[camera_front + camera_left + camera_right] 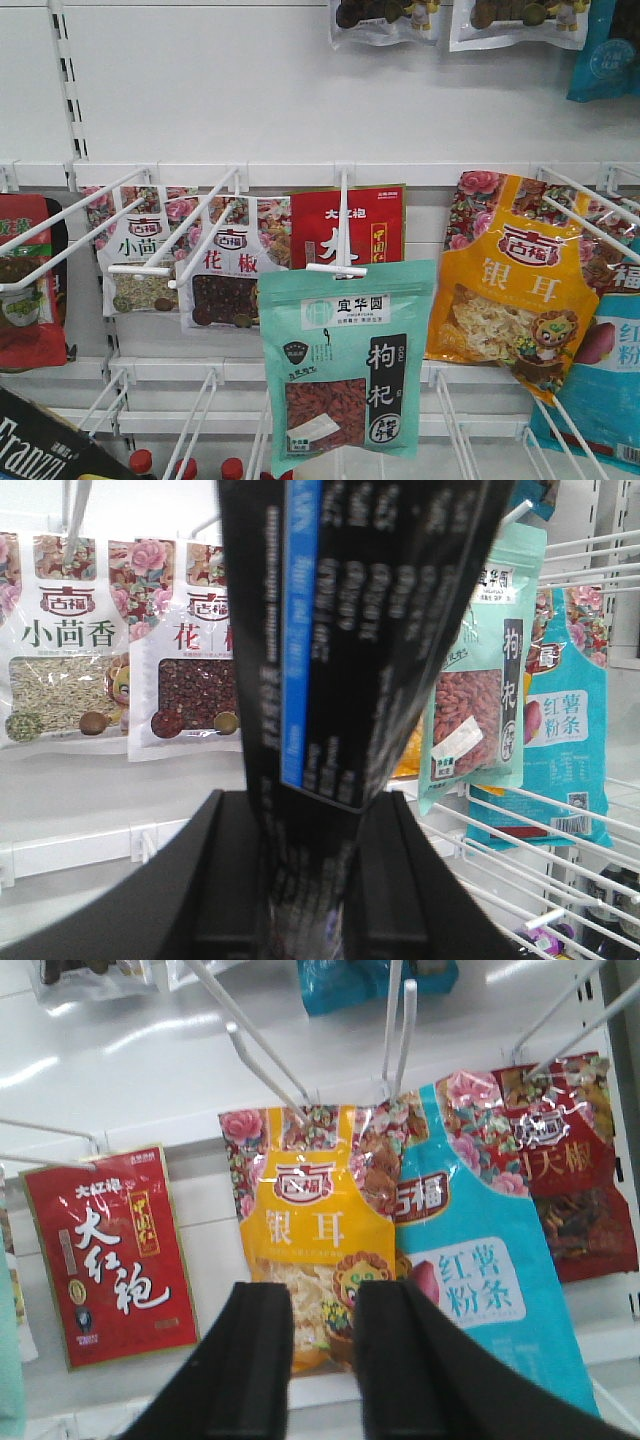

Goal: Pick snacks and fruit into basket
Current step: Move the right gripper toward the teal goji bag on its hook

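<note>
Left wrist view: my left pincer [315,825] is clamped on the glossy black printed snack packet [360,630]; my right pincer [322,1310] stands apart, empty; the mint-green berry-window pouch [345,360] hangs on its white wire peg [343,220]; basket and fruit are out of sight, so I judge most remains.

I am pinching the black packet [340,650] in my left gripper [312,820]. It is standing up out of my jaws and filling the space just ahead of them, showing a blue strip and rows of white print. In the front view only its corner, lettered "Franzz", is showing. The mint pouch [480,670] is hanging upright on a hook beyond and to the right of those jaws, showing a white label, a black vertical strip and a window of red berries.
</note>
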Available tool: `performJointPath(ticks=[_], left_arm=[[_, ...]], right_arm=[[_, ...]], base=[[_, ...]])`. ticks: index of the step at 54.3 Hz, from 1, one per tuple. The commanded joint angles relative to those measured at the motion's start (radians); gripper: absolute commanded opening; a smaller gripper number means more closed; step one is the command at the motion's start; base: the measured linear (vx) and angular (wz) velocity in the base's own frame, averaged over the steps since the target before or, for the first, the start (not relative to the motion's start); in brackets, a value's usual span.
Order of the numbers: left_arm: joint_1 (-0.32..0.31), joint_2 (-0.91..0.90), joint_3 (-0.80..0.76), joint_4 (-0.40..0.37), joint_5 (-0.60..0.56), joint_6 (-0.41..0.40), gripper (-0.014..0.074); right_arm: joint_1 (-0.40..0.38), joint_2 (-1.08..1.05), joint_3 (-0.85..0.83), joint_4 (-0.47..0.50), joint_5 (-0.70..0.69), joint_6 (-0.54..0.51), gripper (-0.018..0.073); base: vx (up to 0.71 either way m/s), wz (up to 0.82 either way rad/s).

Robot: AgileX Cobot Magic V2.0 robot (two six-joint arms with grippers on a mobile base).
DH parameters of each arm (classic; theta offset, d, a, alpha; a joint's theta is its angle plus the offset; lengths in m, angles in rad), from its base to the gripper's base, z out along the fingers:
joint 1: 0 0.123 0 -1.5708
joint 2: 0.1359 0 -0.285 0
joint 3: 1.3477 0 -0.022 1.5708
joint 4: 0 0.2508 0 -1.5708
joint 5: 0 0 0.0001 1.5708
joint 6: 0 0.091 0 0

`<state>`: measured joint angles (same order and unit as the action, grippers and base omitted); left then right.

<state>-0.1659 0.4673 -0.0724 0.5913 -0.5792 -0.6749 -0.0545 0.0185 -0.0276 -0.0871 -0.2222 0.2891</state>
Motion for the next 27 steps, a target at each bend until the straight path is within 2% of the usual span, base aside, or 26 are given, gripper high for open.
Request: performJointPath(ticks=[1, 5, 9, 16, 21, 27], left_arm=[[-0.005, -0.001, -0.027, -0.043, -0.080, -0.006, 0.0000], [-0.005, -0.001, -0.027, -0.043, -0.080, -0.006, 0.0000], [-0.005, -0.001, -0.027, -0.043, -0.080, -0.006, 0.0000], [-0.005, -0.001, -0.027, -0.043, -0.080, -0.006, 0.0000], [-0.005, -0.001, -0.027, -0.043, -0.080, -0.006, 0.0000], [-0.005, -0.001, -0.027, -0.043, -0.080, -0.006, 0.0000]], right_arm=[[-0.001, 0.018, -0.069, -0.014, -0.073, 0.018, 0.0473], [-0.001, 0.055, -0.101, -0.014, -0.046, 0.066, 0.0554], [-0.001, 0.116, -0.132, -0.017, -0.053, 0.099, 0.0599], [-0.001, 0.265, -0.188, -0.060, -0.097, 0.132, 0.0592], [-0.001, 0.389, -0.217, -0.143, -0.157, 0.212, 0.0569], [-0.001, 0.533, -0.239, -0.320, -0.292, 0.398, 0.0545]], base=[[0.00, 0.00], [0.00, 0.00], [0.00, 0.00], [0.00, 0.00], [0.00, 0.00], [0.00, 0.00]])
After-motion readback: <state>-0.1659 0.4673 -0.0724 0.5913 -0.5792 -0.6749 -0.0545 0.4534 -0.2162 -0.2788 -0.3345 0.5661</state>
